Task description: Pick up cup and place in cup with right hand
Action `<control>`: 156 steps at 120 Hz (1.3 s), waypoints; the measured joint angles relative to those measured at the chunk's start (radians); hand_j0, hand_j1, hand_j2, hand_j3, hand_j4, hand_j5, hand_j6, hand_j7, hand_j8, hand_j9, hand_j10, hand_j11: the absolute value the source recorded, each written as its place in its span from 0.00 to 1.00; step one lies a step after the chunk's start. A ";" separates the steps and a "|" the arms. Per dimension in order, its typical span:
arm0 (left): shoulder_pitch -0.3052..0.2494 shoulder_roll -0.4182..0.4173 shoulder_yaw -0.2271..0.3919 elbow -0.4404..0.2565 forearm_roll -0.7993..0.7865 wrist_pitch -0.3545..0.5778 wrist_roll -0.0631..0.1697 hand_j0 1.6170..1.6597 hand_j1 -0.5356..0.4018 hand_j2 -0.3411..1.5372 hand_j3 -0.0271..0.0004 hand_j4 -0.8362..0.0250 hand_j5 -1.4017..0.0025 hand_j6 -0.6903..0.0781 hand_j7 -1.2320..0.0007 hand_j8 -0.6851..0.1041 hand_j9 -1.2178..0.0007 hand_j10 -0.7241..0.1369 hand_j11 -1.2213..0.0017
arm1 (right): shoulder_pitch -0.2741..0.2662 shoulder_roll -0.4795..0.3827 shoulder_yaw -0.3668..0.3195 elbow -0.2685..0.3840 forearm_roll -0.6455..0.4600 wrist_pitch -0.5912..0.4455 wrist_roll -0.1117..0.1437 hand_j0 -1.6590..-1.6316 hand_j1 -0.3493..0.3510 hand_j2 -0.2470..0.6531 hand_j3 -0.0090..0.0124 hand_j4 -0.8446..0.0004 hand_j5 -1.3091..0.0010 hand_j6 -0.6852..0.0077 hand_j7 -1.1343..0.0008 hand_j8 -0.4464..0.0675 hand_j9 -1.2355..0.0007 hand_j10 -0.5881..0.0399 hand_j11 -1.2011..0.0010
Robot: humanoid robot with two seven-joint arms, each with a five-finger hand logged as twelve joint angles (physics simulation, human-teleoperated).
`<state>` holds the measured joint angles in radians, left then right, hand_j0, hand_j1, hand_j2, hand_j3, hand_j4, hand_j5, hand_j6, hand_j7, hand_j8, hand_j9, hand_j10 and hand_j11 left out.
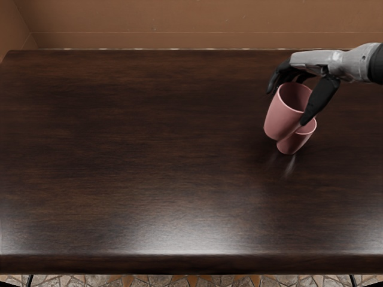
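Right hand (311,60) clasping the upper cup (280,119) over the bench (137,149).
The right arm is coming in from the right edge, and the hand is arching over the pink cup, its dark fingers (280,78) curling at the far left of the rim and its thumb (321,98) pressing down the right side, so that it is clamping the cup between them. The cup's mouth is facing up, the whole body leaning a little toward the right at the top. The lower cup (293,143), also pink, is showing just beside it, partly hiding behind it, mouth up; the upper cup's base is sitting outside that rim, to its left. Whether the two are touching is hard to tell. A brown wall (179,18) is rising beyond the bench, and patterned floor (90,280) is showing below its near edge.
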<state>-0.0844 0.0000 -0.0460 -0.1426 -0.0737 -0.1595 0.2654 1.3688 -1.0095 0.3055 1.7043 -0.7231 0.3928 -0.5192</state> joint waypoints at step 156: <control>0.000 0.000 0.000 0.000 0.000 0.000 0.000 0.96 0.94 0.18 0.98 0.97 1.00 0.90 1.00 0.87 1.00 0.84 1.00 | -0.097 0.001 -0.017 -0.197 -0.057 -0.053 0.095 0.19 0.60 0.32 0.41 0.44 0.47 0.43 0.42 0.37 0.46 0.40 0.44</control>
<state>-0.0844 0.0000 -0.0462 -0.1427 -0.0736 -0.1595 0.2653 1.2721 -1.0084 0.2881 1.5073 -0.7804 0.3399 -0.4241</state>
